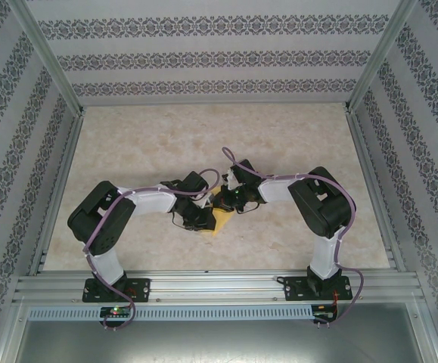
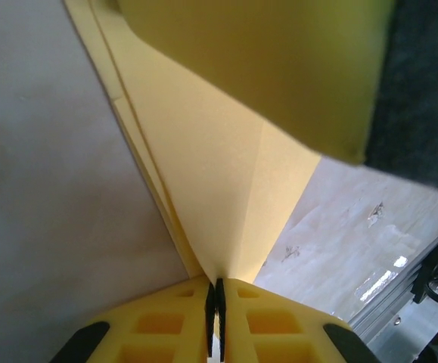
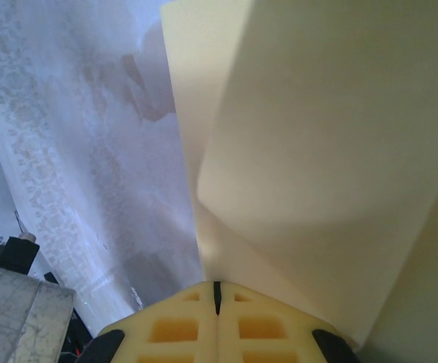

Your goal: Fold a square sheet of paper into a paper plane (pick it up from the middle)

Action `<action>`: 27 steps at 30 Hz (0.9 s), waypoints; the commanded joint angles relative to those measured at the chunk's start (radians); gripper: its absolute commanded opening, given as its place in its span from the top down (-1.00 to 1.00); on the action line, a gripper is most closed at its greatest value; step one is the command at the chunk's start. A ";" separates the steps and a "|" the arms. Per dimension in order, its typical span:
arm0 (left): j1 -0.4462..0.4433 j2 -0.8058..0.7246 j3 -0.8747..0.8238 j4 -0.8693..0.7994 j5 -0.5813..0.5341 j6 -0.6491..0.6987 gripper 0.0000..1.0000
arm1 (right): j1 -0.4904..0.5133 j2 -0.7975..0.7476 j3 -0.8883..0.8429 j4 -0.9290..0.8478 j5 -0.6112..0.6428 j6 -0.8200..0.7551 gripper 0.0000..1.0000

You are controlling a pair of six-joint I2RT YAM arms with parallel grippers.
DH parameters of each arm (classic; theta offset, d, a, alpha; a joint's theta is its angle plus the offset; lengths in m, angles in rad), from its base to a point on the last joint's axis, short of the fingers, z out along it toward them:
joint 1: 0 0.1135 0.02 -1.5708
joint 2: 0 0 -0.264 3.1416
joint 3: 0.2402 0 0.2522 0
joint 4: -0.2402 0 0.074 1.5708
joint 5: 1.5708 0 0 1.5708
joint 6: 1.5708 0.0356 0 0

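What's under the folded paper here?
The marbled table lies below the paper. The left pincer and right pincer are each shut on it. Their wrists cover most of it from above, so whether it touches the table can't be told.

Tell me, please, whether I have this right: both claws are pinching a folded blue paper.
Only the colour is wrong: the folded paper is yellow-orange, not blue, as the left wrist view shows. The left claw and right claw do both pinch it.
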 commanded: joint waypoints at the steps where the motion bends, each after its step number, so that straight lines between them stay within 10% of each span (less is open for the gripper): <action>1: -0.057 -0.001 -0.069 -0.200 0.035 0.009 0.72 | 0.002 0.083 -0.036 -0.113 0.159 -0.022 0.91; 18: 0.022 -0.350 -0.110 -0.061 -0.118 -0.131 0.91 | 0.031 0.052 -0.122 0.042 0.180 0.122 0.93; 27: 0.040 -0.228 -0.102 0.247 -0.034 -0.252 0.92 | 0.039 0.058 -0.139 0.074 0.187 0.152 0.93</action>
